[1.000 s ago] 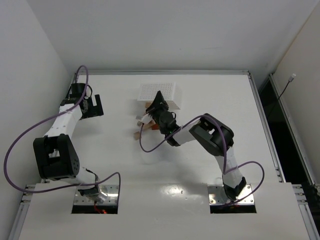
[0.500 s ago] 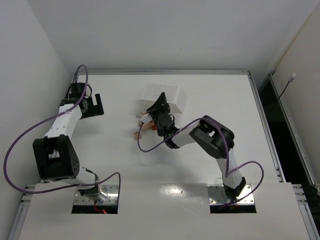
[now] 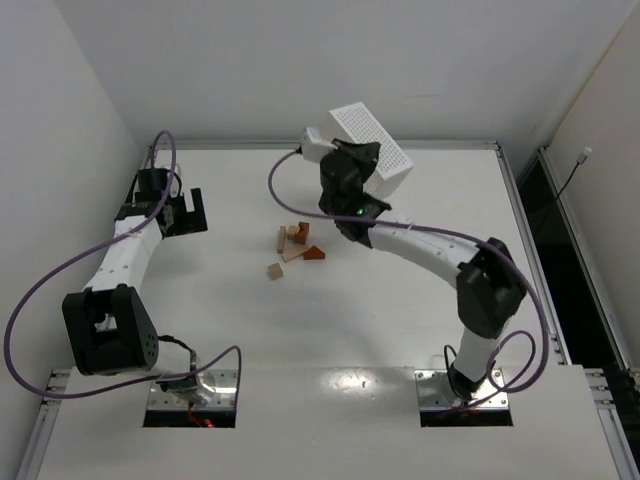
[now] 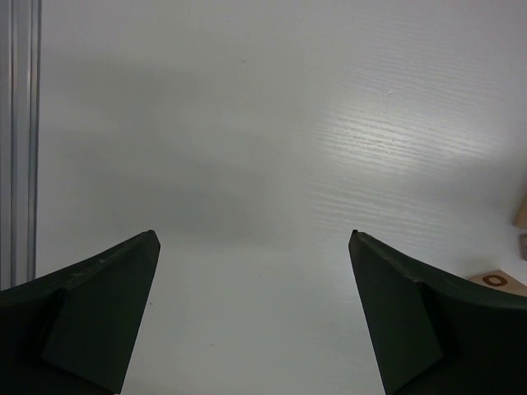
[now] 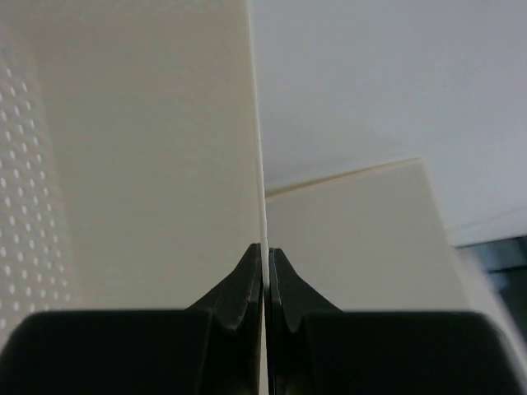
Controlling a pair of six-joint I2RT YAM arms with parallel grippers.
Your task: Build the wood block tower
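Several wood blocks (image 3: 296,242) lie loose in a small cluster on the tabletop (image 3: 420,320), while the white tray (image 3: 372,150) hangs tilted in the air.

Right fingers (image 5: 264,271) are clenched on a thin wall of the perforated tray, which is high over the far middle of the tabletop with its dotted face turned up toward the overhead camera. Nearer the arms, the cluster sits around the middle. It has tan pieces close together, a reddish-brown wedge (image 3: 315,252) just to their right, and one tan block (image 3: 274,271) a little apart toward the near left. Left fingers (image 3: 187,213) are spread wide and grasp nothing, low over bare tabletop at the far left, well apart from the blocks. In the left wrist view a ring-marked block (image 4: 494,280) shows at the right edge, past the finger on that side.
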